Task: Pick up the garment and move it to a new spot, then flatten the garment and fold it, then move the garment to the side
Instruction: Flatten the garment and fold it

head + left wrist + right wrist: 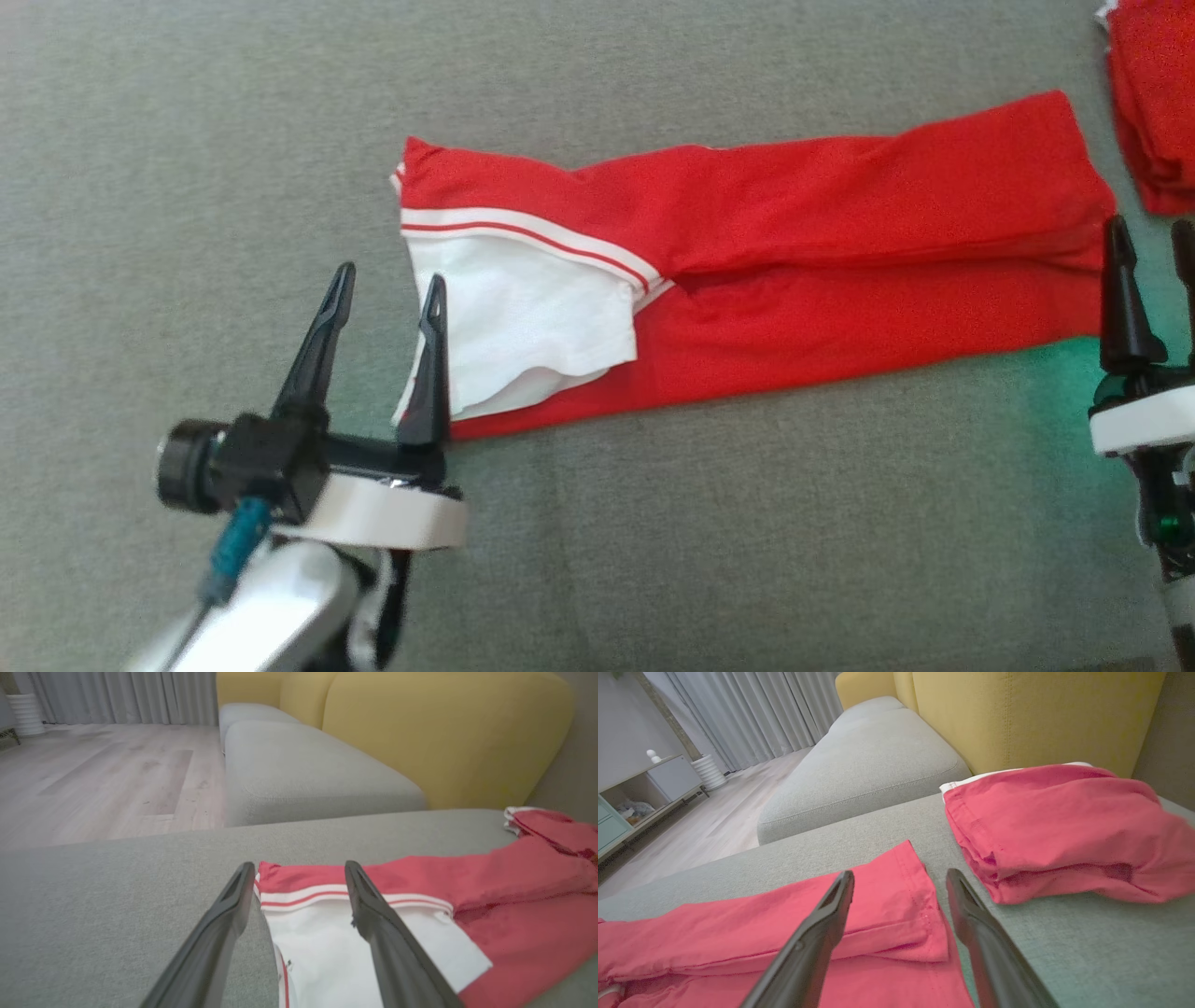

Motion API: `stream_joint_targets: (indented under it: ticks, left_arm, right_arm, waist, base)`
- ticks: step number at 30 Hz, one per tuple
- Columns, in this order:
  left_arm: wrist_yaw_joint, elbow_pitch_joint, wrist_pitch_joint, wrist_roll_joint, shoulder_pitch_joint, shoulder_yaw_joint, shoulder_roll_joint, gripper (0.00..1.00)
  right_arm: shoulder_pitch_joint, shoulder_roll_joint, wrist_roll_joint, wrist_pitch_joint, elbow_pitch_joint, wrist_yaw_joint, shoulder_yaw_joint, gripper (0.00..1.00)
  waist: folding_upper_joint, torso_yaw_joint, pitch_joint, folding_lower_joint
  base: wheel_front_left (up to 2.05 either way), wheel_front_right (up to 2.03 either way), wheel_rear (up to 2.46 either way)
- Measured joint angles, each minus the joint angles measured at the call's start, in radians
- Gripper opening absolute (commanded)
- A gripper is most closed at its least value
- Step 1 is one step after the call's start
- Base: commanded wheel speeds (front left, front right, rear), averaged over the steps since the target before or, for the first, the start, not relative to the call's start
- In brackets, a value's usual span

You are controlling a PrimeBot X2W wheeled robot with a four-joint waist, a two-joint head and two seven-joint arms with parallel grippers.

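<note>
1. One red shirt (794, 280) is laid lengthwise across the grey sofa seat (653, 560), with the body folded narrow and one white sleeve folded over at the shoulder end.
2. Two grippers are seen, one at each end. The left gripper (390, 285) is held at the shoulder end, fingers spread apart, nothing gripped.
3. The right gripper (1150, 229) is held at the hem, fingers likewise parted and empty.
4. One folded red garment (1153, 93) is seen just beyond the hem, not touching the shirt.

Spread wide, the left gripper (300, 868) hovers, apparently just above the garment (490, 896) at its shoulder end.
</note>
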Motion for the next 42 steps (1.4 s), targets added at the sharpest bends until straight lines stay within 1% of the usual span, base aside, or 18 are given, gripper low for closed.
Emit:
stream_joint_targets:
  ticks: [2,6,12,15,20,21,22,23,24,25,26,30,32,35,37,38,39,42]
  left_arm:
    - [-0.002,0.002,0.000,0.074,0.067,0.086,-0.074,1.00]
    - [-0.045,0.015,0.000,0.224,0.206,0.207,-0.175,1.00]
    - [-0.144,0.018,-0.002,0.367,0.294,0.343,-0.314,1.00]
    - [-0.202,0.035,-0.002,0.415,0.316,0.384,-0.356,1.00]
    - [-0.282,0.064,-0.002,0.478,0.342,0.440,-0.408,1.00]
    - [-0.294,0.067,-0.002,0.488,0.344,0.450,-0.417,1.00]
    - [-0.306,0.069,-0.002,0.497,0.346,0.463,-0.427,1.00]
    - [-0.317,0.071,-0.002,0.506,0.348,0.475,-0.435,1.00]
    - [-0.328,0.073,-0.002,0.513,0.352,0.486,-0.443,1.00]
    - [-0.338,0.076,-0.002,0.519,0.357,0.498,-0.452,1.00]
    - [-0.349,0.080,-0.002,0.528,0.362,0.505,-0.460,1.00]
    - [-0.390,0.086,-0.002,0.556,0.377,0.535,-0.485,1.00]
    - [-0.408,0.090,-0.003,0.566,0.379,0.545,-0.493,1.00]
    - [-0.433,0.093,-0.003,0.580,0.379,0.569,-0.503,1.00]
    - [-0.443,0.097,-0.003,0.589,0.380,0.579,-0.510,1.00]
    - [-0.446,0.098,-0.003,0.593,0.380,0.584,-0.515,1.00]
    - [-0.452,0.100,-0.003,0.597,0.380,0.589,-0.520,1.00]
    - [-0.463,0.101,-0.003,0.607,0.380,0.599,-0.527,1.00]
  right_arm:
    - [0.000,0.006,-0.009,-0.013,0.017,0.000,-0.001,1.00]
    - [-0.004,0.015,-0.027,-0.023,0.069,0.000,-0.025,1.00]
    - [-0.047,0.029,-0.046,0.010,0.175,0.000,-0.107,1.00]
    - [-0.085,0.029,-0.057,0.052,0.232,0.000,-0.131,1.00]
    - [-0.099,0.036,-0.065,0.170,0.312,0.000,-0.139,1.00]
    - [-0.100,0.036,-0.062,0.182,0.311,0.000,-0.145,0.93]
    - [-0.101,0.036,-0.058,0.194,0.310,0.000,-0.151,0.66]
    - [-0.101,0.036,-0.055,0.202,0.309,0.000,-0.157,0.54]
    - [-0.102,0.039,-0.050,0.203,0.310,0.000,-0.168,0.64]
    - [-0.102,0.044,-0.046,0.203,0.310,0.000,-0.181,0.91]
    - [-0.102,0.050,-0.040,0.203,0.311,0.000,-0.189,1.00]
    - [-0.101,0.055,-0.040,0.214,0.311,0.000,-0.196,1.00]
    - [-0.098,0.055,-0.043,0.220,0.311,0.000,-0.199,0.96]
    - [-0.099,0.055,-0.042,0.244,0.310,0.000,-0.197,0.84]
    - [-0.099,0.054,-0.042,0.264,0.310,0.000,-0.192,0.47]
    - [-0.100,0.054,-0.042,0.273,0.309,0.000,-0.188,0.22]
    - [-0.101,0.054,-0.041,0.285,0.306,0.000,-0.182,0.00]
    - [-0.102,0.049,-0.021,0.319,0.294,0.000,-0.167,0.00]
  waist:
    - [0.0000,0.011,-0.008,0.0000]
    - [0.0000,0.039,-0.022,0.0000]
    - [0.0000,0.089,-0.023,0.0001]
    - [0.0000,0.110,-0.021,0.0001]
    - [0.0000,0.135,-0.020,0.0001]
    - [0.0000,0.137,-0.020,0.0000]
    - [0.0000,0.138,-0.019,0.0000]
    - [0.0000,0.138,-0.019,0.0001]
    - [0.0000,0.137,-0.019,0.0001]
    - [0.0000,0.136,-0.020,0.0001]
    - [0.0000,0.135,-0.022,0.0001]
    - [0.0000,0.126,-0.027,0.0001]
    - [0.0000,0.122,-0.029,0.0001]
    - [0.0000,0.118,-0.033,0.0001]
    - [0.0000,0.118,-0.035,0.0000]
    - [0.0000,0.119,-0.036,0.0001]
    - [0.0000,0.119,-0.037,0.0001]
    - [0.0000,0.122,-0.039,0.0000]
  base:
    - [0.00,0.00,0.00]
    - [0.00,0.00,0.00]
    - [0.00,0.00,0.00]
    - [0.00,0.00,0.00]
    - [0.00,0.00,0.00]
    - [0.00,0.00,0.00]
    - [0.00,0.00,0.00]
    - [0.00,0.00,0.00]
    - [0.00,0.00,0.00]
    - [0.00,0.00,0.00]
    - [0.00,0.00,0.00]
    - [0.00,0.00,0.00]
    - [0.00,0.00,0.00]
    - [0.00,0.00,0.00]
    - [0.00,0.00,0.00]
    - [0.00,0.00,0.00]
    - [0.00,0.00,0.00]
    - [0.00,0.00,0.00]
